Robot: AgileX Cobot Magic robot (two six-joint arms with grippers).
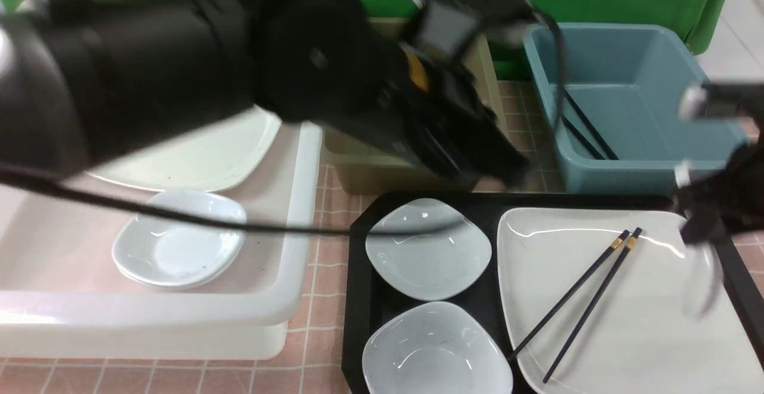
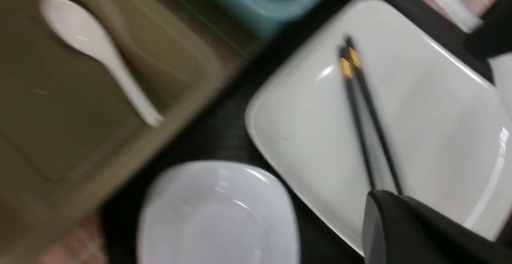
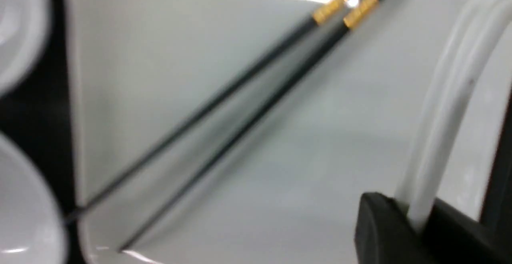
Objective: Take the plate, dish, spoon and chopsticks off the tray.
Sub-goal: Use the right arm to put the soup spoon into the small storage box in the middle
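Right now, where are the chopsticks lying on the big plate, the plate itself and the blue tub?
chopsticks point(image 1: 568, 295), front view, middle of one stick's shaft.
plate point(image 1: 632, 322), front view, bare surface beside the sticks.
blue tub point(image 1: 627, 174), front view, its near outer wall.

Black tray point(image 1: 357, 286), far dish point(image 1: 428, 248) and near dish point(image 1: 436, 349) small, bluish-white, on its left half, large cream-white rounded-square plate point(image 1: 632, 322) on its right half, black gold-banded chopsticks point(image 1: 568, 295) side by side diagonally on plate, white spoon point(image 3: 446, 108) blurred at plate's right edge, clamped in right end effector point(image 3: 444, 200)
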